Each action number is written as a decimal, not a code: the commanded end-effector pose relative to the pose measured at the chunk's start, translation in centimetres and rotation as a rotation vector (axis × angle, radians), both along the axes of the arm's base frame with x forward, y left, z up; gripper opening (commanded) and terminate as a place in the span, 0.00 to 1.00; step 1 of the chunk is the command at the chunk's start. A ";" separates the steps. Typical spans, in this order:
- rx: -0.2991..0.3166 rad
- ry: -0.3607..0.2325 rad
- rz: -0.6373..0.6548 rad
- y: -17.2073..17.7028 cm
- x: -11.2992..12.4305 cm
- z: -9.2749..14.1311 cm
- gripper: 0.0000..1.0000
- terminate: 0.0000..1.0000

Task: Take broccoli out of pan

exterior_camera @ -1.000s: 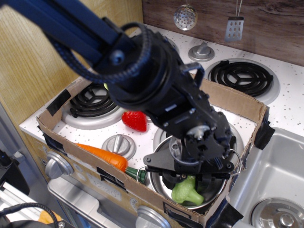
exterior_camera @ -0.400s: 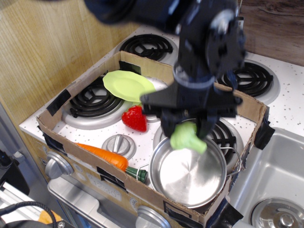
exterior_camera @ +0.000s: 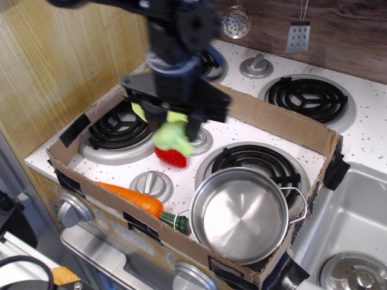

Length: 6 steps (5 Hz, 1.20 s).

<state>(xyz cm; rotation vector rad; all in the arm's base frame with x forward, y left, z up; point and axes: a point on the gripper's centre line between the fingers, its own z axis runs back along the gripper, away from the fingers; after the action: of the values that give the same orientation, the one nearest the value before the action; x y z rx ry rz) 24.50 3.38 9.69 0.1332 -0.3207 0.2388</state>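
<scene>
My gripper point(exterior_camera: 172, 130) is shut on the light-green broccoli point(exterior_camera: 173, 136) and holds it in the air above the stove, over the red strawberry point(exterior_camera: 171, 156) and well left of the pan. The shiny steel pan point(exterior_camera: 240, 215) sits at the front right of the cardboard-walled area, with nothing in it. The gripper and arm hide most of the lime-green plate point(exterior_camera: 140, 112) behind them.
An orange carrot point(exterior_camera: 134, 200) lies at the front left by a silver knob point(exterior_camera: 150, 182). Black burners sit at the left point(exterior_camera: 113, 129), behind the pan point(exterior_camera: 257, 160) and at the back right point(exterior_camera: 309, 94). A cardboard wall point(exterior_camera: 284, 128) rings the area. A sink point(exterior_camera: 351, 229) is at the right.
My gripper lifted the broccoli out of the pan and carried it up and to the left, over the strawberry. The pan now has nothing in it.
</scene>
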 end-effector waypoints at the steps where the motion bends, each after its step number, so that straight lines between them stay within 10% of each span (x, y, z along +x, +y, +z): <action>1: 0.156 -0.062 -0.192 6.1 4.6 -0.4 0.00 0.00; 5: 0.208 -0.152 -0.299 11.2 4.9 -3.3 0.00 0.00; 6: 0.203 -0.161 -0.308 11.1 4.6 -2.8 1.00 0.00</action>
<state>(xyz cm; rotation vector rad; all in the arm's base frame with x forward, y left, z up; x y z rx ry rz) 28.15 14.83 4.77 0.2297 -0.4801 -0.0920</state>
